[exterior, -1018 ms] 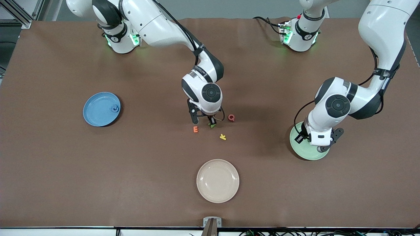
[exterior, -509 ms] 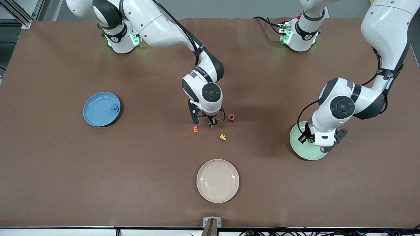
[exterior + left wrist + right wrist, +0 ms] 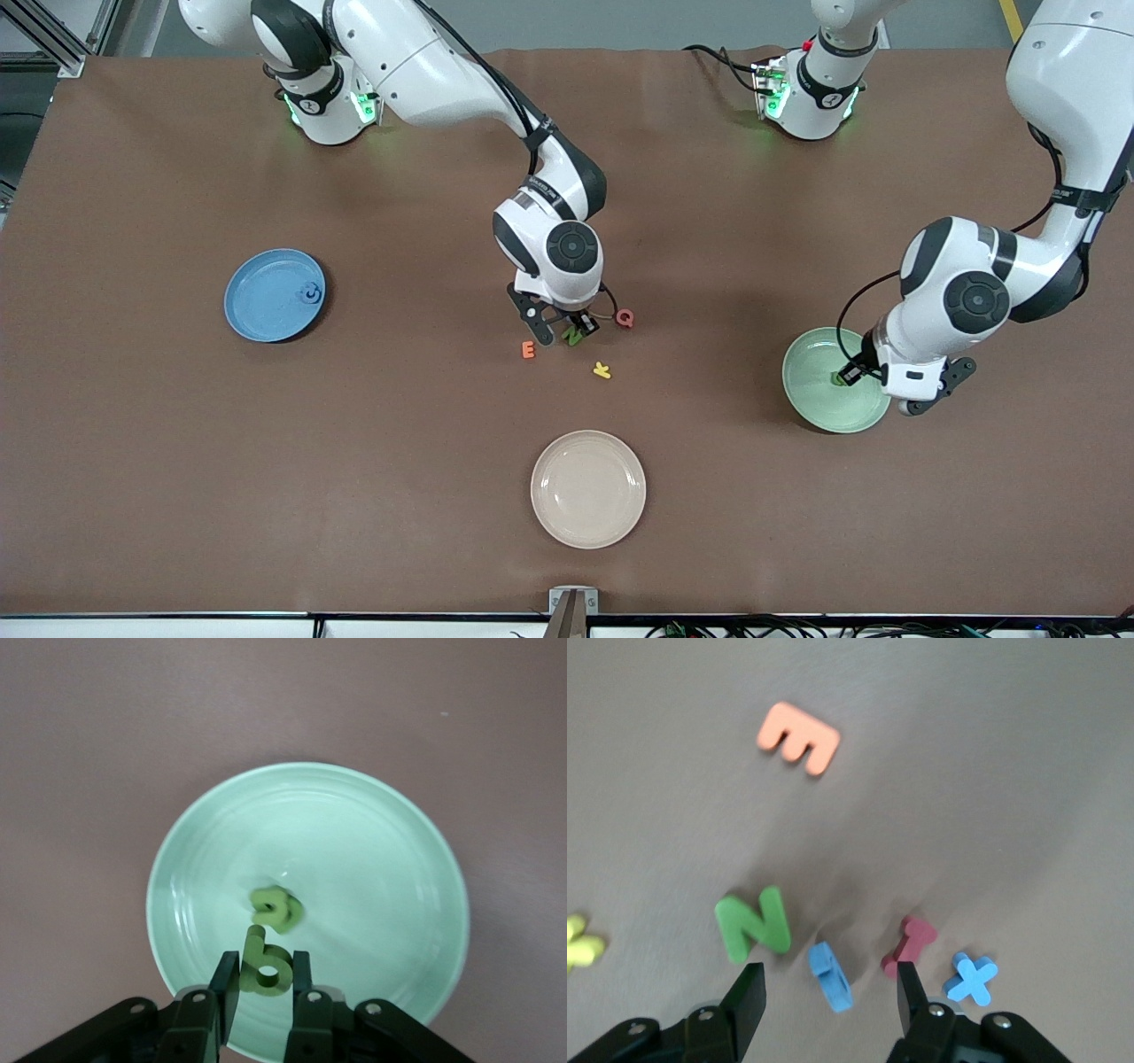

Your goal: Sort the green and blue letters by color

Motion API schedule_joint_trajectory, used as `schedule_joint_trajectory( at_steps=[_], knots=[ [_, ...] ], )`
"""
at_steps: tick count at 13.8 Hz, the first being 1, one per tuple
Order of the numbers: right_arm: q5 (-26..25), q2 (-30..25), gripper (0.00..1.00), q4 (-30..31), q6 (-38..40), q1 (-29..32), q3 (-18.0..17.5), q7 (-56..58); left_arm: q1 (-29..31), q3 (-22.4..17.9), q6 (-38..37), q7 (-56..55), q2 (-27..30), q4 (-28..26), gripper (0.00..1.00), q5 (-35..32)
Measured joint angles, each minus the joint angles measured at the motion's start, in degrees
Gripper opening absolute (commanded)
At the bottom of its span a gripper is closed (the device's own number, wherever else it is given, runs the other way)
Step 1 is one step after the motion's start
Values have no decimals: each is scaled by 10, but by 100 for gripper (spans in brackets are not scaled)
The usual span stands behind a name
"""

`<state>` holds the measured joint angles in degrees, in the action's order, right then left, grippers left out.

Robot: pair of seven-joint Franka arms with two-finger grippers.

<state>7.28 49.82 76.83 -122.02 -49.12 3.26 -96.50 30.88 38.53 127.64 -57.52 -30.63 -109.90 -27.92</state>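
**Right gripper spreads over the letters; left arm swings toward its own end of the table**

Since a second ago the left arm has shifted toward its end of the table, uncovering most of the green plate (image 3: 819, 403). The left gripper (image 3: 264, 979) still hangs over that plate, pinching a green b (image 3: 266, 966). The right gripper (image 3: 828, 988), low over the letter cluster near the table's middle, has spread its jaws, and the green N (image 3: 575, 337) that it covered now lies flat in plain sight.

The cream plate (image 3: 588, 489), near the middle of the table's front edge, is empty. The blue plate (image 3: 266, 297), toward the right arm's end, holds one blue letter (image 3: 310, 292). The green plate holds one blurred green letter (image 3: 275, 908) near its centre.

In the right wrist view, a small blue letter (image 3: 831, 975) lies between the spread fingers, a red letter (image 3: 911, 943) and a blue X (image 3: 970, 977) just beside it. Orange E (image 3: 528, 350), red Q (image 3: 625, 318) and a yellow letter (image 3: 602, 370) lie around the N.
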Motion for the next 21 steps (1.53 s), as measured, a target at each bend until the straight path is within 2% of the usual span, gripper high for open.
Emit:
schedule_joint_trajectory(
  at_steps=[3,10,12,13,15,16,17,21],
  knots=[
    [-15,1,59,0,-25,-16,-1,52,13,0,1,12,-24,5,0,0],
    [-47,7,58,12,-27,-22,0,131,14,1,4,13,-57,20,0,0],
    [-50,7,54,12,-26,-22,0,145,14,1,4,13,-59,23,1,0],
    [-50,7,49,11,-26,-22,0,151,14,1,4,13,-61,24,1,0],
    [-50,6,24,11,-25,-22,0,157,14,1,4,14,-65,27,2,0],
    [-50,6,8,11,-24,-22,0,160,14,1,4,14,-67,28,2,0],
    [-50,6,0,11,-24,-22,0,161,14,1,4,14,-70,30,2,0],
    [-50,7,0,12,-23,-20,3,161,13,1,4,17,-76,35,4,0]
  ],
)
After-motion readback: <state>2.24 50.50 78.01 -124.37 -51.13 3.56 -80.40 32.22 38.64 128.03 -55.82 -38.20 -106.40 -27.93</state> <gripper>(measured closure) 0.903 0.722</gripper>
